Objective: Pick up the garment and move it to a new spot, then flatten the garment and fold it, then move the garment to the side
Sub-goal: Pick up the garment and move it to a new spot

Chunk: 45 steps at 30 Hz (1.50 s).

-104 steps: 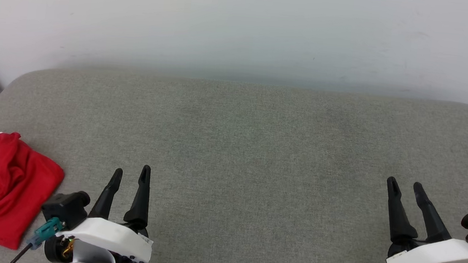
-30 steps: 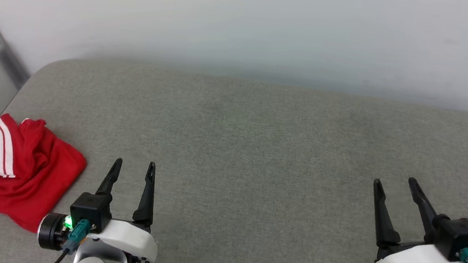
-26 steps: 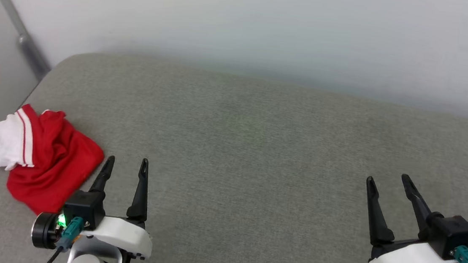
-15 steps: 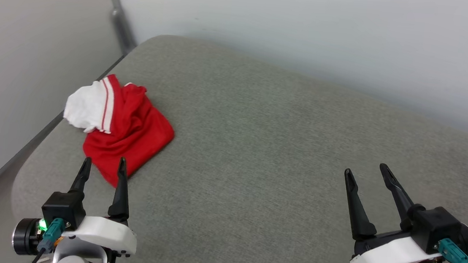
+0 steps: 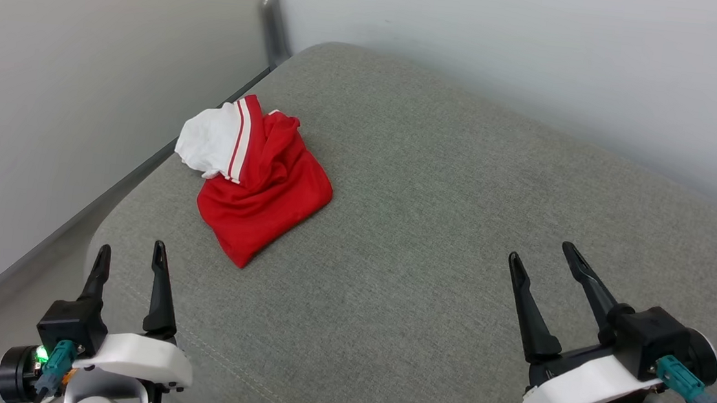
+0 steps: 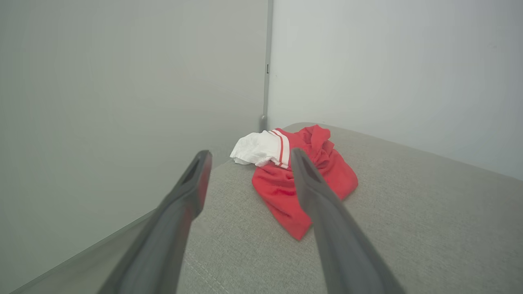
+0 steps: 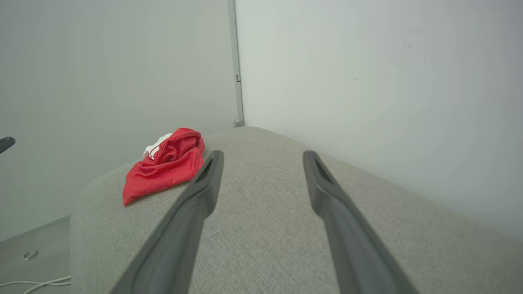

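The garment lies crumpled on the grey cushion near its far left corner, white sleeve toward the cushion's left edge. The left gripper hovers over the cushion's near left edge, fingers spread and empty, pointing toward the garment ahead, not touching it. The right gripper, likewise spread and empty, hangs over the cushion's near right part, well apart from the garment.

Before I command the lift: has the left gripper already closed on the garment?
No, the left gripper is open and sits short of the garment, which lies crumpled on the grey cushion.
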{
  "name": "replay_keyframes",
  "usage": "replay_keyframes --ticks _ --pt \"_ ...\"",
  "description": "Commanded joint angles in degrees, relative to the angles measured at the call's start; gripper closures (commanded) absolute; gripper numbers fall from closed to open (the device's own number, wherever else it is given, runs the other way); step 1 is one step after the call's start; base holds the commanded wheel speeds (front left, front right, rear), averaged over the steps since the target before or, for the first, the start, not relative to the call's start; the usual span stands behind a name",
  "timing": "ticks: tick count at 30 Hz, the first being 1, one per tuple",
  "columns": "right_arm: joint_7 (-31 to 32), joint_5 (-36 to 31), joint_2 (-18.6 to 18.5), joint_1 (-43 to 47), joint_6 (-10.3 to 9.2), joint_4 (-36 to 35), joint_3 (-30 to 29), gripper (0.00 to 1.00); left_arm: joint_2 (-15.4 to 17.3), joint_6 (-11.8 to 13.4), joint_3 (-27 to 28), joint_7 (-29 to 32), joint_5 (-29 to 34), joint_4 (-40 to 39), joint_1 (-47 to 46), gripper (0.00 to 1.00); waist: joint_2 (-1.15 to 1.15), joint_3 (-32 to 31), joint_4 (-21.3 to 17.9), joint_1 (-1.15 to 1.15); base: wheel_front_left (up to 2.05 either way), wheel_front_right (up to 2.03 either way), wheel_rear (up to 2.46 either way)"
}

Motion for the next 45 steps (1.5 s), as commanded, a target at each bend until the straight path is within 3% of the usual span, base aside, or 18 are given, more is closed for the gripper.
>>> replay_keyframes --ticks 1,6,14,19,26,30,32,40,43,44,45 --pt "0.0 0.0 -0.1 -0.2 -0.04 -0.3 -0.2 0.0 -0.1 0.2 0.0 -0.2 0.3 0.0 -0.7 0.0 0.0 0.1 -0.1 0.0 0.0 0.0 0.0" --pt "0.5 -0.4 -0.3 -0.6 -0.04 -1.3 -0.1 0.0 0.1 0.0 0.8 -0.2 0.3 0.7 -3.6 0.0 0.0 1.5 -1.8 0.0 0.0 0.0 0.0" --pt "2.6 -1.2 -2.8 -4.5 -0.04 -4.4 0.2 0.0 2.1 -3.3 1.8 1.9 -3.7 4.8 -16.2 0.0 0.0 8.2 -6.9 0.0 0.0 0.0 0.0" --pt "3.4 -0.6 -4.0 -7.5 -0.04 -6.5 0.4 0.0 7.0 -5.4 3.2 12.4 -8.2 8.5 -27.0 0.0 0.0 14.0 -10.9 0.0 0.0 0.0 0.0" --pt "3.2 -1.1 -5.6 -11.5 -0.04 -8.0 -0.1 0.0 15.5 -6.6 3.8 37.5 -14.2 17.1 -38.4 0.0 0.0 21.7 -15.2 0.0 0.0 0.0 0.0" --pt "2.6 -0.9 -5.8 -13.1 -0.04 -7.7 -0.1 0.0 18.6 -5.5 5.1 50.0 -17.1 22.6 -40.8 0.0 0.0 24.5 -17.1 0.0 0.0 0.0 0.0" --pt "2.1 -0.7 -5.8 -13.7 -0.04 -7.5 -0.1 0.0 19.9 -4.4 5.9 52.9 -17.6 24.2 -41.4 0.0 0.0 25.6 -18.0 0.0 0.0 0.0 0.0" --pt "1.0 -0.2 -5.6 -15.2 -0.04 -6.1 -0.4 0.0 18.1 0.3 8.4 60.5 -21.0 32.2 -38.7 0.0 0.0 27.6 -19.6 0.0 0.0 0.0 0.0" --pt "0.8 -0.2 -5.4 -15.5 -0.04 -5.7 -0.3 0.0 17.4 0.1 7.7 61.4 -21.2 33.3 -38.0 0.0 0.0 27.7 -19.6 0.0 0.0 0.0 0.0" --pt "0.8 -0.2 -5.3 -15.6 -0.04 -5.6 -0.2 0.0 17.2 -0.3 7.7 61.5 -21.5 33.4 -38.1 0.51 0.0 27.6 -19.6 0.0 0.0 0.0 0.0" --pt "0.7 -0.2 -5.3 -15.7 -0.04 -5.4 -0.1 0.0 17.5 -0.5 7.3 60.8 -21.0 33.2 -38.0 0.8 0.0 27.3 -19.6 0.0 0.0 0.0 0.0"
